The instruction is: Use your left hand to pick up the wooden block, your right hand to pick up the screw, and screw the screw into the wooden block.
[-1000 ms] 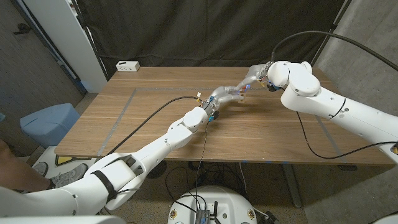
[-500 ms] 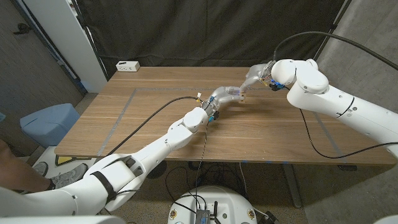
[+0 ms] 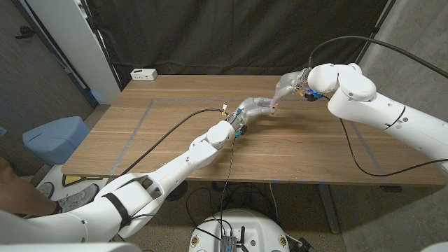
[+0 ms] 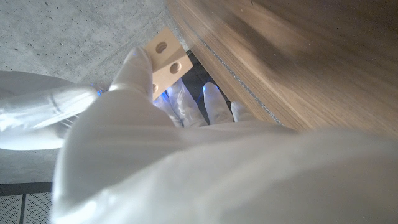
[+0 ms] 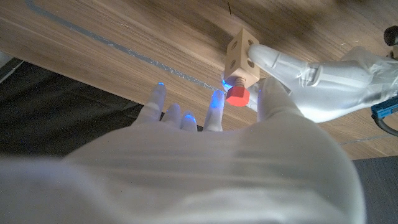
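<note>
Pale wooden block [image 5: 241, 55], a small cube with round holes in its faces, lifted off the table over its far middle, gripped by the left hand [image 5: 317, 84]; red-headed screw [image 5: 236, 93] set into one face, shank partly showing, head at the right hand's fingertips [image 5: 214, 102]

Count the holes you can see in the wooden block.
3 in the left wrist view, one of them partly hidden, on the wooden block that the left hand holds. The right wrist view shows more on other faces; some may be hidden by fingers.
</note>
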Tool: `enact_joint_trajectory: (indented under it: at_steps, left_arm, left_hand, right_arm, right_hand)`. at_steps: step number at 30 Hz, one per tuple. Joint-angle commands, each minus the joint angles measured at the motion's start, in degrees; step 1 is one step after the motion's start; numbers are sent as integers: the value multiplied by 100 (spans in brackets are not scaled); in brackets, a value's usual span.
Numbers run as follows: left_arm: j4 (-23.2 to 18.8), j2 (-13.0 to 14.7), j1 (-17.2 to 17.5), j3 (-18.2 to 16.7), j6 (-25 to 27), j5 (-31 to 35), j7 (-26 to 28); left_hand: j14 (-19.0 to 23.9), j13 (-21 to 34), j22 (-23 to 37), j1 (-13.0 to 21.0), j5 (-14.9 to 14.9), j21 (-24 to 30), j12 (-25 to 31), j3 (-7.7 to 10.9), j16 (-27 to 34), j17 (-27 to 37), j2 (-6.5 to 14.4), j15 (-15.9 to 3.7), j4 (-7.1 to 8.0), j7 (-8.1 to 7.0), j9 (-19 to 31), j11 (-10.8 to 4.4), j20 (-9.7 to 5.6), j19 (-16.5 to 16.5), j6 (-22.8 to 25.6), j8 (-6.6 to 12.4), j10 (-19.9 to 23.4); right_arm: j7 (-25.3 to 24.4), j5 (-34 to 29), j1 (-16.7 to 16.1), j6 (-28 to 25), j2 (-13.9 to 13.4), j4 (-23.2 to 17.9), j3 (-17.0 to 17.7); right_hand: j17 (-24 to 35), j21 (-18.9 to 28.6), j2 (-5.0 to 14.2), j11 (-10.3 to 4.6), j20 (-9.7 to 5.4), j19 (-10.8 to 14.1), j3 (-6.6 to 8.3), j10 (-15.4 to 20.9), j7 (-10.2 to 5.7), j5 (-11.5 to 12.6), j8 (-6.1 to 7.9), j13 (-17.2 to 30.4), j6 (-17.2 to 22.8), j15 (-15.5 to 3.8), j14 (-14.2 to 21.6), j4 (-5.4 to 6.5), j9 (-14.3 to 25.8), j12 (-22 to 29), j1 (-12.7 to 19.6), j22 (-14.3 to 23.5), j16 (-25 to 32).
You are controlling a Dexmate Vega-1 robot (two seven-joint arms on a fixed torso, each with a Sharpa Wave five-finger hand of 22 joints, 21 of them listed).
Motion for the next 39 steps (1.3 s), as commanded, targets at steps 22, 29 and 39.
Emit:
enact_joint_trajectory:
  at_steps: [22,29,39]
  left_arm:
    - [136,-34,-70,1,-68,-21,-65]
    - [102,-17,-56,-1,-50,-22,-68]
    - [99,-21,-48,-1,-51,-21,-61]
  left_hand:
    - [51,966,27,-198,41,47,24,51,-35,21,381,-597,-12,15,20,-49,51,21,355,20,97]
    - [47,972,27,-199,41,46,26,51,-36,25,385,-588,-9,13,20,-48,59,18,354,19,104]
    - [51,978,27,-201,41,45,26,51,-34,29,388,-592,-6,21,20,-47,60,14,355,19,108]
  right_arm:
    - [-77,-229,2,178,144,156,48]
    - [-119,-230,-20,198,180,186,67]
    - [-139,-227,-48,200,185,183,89]
  right_hand:
    - [-1,31,-103,-186,-8,81,250,151,-120,-27,12,5,478,-93,108,-7,-83,137,496,29,50]
    - [-3,38,-68,-191,-9,114,323,219,-138,-24,33,4,627,-114,147,2,-91,154,604,29,59]
    - [-12,40,-80,-215,-5,154,372,356,-164,-39,120,3,962,-151,214,28,-90,181,677,29,64]
